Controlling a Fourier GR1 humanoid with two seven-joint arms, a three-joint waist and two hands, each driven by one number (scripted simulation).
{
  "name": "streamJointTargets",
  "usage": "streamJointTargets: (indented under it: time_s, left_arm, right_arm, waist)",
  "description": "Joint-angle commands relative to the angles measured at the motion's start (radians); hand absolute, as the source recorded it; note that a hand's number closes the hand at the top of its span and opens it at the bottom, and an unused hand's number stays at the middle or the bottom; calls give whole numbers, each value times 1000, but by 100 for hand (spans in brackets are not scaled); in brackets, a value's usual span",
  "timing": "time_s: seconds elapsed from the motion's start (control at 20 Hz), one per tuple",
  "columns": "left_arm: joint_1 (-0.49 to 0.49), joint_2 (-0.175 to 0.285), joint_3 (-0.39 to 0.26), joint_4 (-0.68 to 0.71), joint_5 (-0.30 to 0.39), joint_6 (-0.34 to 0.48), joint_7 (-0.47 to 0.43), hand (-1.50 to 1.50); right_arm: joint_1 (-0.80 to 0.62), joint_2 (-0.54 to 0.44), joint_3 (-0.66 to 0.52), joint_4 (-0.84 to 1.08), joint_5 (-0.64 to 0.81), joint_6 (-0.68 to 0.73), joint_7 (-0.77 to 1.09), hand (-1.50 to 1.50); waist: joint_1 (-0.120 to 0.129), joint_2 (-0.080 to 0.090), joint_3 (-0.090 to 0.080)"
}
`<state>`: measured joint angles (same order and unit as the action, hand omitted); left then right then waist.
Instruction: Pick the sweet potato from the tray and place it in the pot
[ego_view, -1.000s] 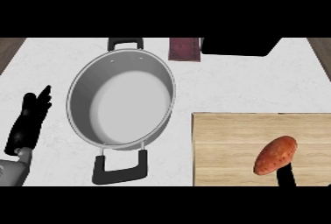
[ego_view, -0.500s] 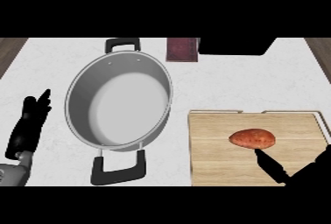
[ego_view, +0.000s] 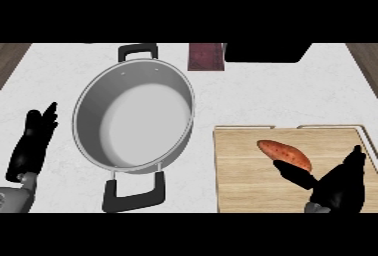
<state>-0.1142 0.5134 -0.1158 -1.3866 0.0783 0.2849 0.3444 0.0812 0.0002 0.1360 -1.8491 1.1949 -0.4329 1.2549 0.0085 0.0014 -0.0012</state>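
Sweet potato (ego_view: 284, 153) turned diagonal, fingers (ego_view: 295, 175) touching lower end.

1. White counter (ego_view: 295, 95) with faint grey marbling, pretty evenly lit.
2. Dark wood-looking strips at the back corners, left (ego_view: 11, 60) and right (ego_view: 365, 52).
3. Maroon block (ego_view: 205, 56) and a black box-ish thing (ego_view: 267, 52) at the far edge.

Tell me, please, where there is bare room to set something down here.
Bare counter lies right of the pot, between the dark red block above and the tray below; also upper left of the pot. Crowded: the tray's right side, with sweet potato and right hand, and the strip between left hand and pot.
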Motion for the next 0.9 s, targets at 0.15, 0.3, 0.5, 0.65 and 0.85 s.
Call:
streamJointTargets:
  time_s: [0.15,0.3,0.5,0.65,0.85]
  left_arm:
    - [-12,-33,-1,13,-29,12,2,0]
    - [16,-14,9,-18,-29,-8,14,0]
    - [22,-10,26,-37,-21,-29,26,0]
    - [33,0,53,-31,2,-58,1,0]
    - [98,11,83,-83,-2,-79,-7,0]
  right_arm:
    - [-91,0,-79,87,-64,-7,152,-150]
    - [-69,0,-34,49,-46,6,195,-150]
    - [-101,0,-74,118,-86,-27,146,-150]
    - [-109,0,-9,174,-82,-97,188,-150]
    - [-91,0,-71,155,-33,-70,78,150]
  waist:
    - [-6,0,1]
    - [-4,-2,1]
    - [-4,-1,1]
    - [1,0,1]
    - [-3,-2,1]
